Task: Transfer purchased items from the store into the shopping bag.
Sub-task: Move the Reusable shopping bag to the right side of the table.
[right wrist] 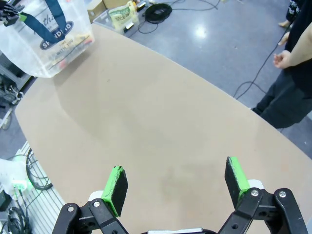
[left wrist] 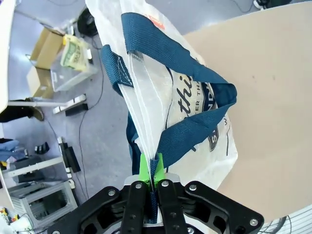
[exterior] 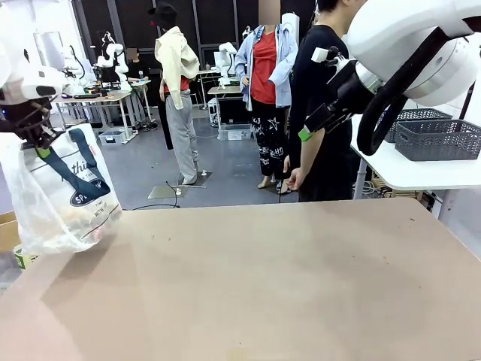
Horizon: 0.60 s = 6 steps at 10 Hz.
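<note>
Brown table [exterior: 263, 286] is filling the lower frame in the front view, bare across its middle; grey floor and other workbenches are lying beyond. A person [exterior: 323, 113] is standing at upper centre-right, head cut off. A grey basket [exterior: 440, 139] is sitting on a white side table [exterior: 421, 174] at right.

Contents of the shopping bag [exterior: 56, 195] are showing only as blurred shapes through the plastic.

Left gripper [left wrist: 152, 170] is pinching the bag's top edge and navy strap, bag hanging at left edge. Right gripper [right wrist: 178, 183] is spread wide over the table, gripping nothing.
</note>
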Tool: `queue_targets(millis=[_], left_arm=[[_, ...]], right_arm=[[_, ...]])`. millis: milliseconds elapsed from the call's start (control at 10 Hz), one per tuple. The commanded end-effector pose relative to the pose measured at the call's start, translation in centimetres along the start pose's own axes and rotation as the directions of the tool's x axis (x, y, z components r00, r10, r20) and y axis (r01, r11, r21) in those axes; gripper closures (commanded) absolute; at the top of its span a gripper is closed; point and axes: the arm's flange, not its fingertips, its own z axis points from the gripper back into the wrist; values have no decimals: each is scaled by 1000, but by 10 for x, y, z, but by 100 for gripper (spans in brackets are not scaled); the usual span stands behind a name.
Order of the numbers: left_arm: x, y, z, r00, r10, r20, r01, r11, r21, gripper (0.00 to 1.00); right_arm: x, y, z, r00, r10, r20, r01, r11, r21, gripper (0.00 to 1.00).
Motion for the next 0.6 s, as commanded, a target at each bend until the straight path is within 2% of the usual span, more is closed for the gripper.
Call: queue_targets(millis=[0,200,500], left_arm=[[-8,3,-8,999,-25,46,25,1000,8,100],[-16,-7,-24,999,-8,40,9,1000,-12,100],[-30,-29,-46,1000,21,-21,-23,996,-90,100]], right_arm=[[-5,1,0,1000,7,-11,-7,1000,-10,0],[-5,1,0,1000,7,-11,-7,1000,-10,0],[-5,1,0,1000,7,-11,-7,1000,-10,0]])
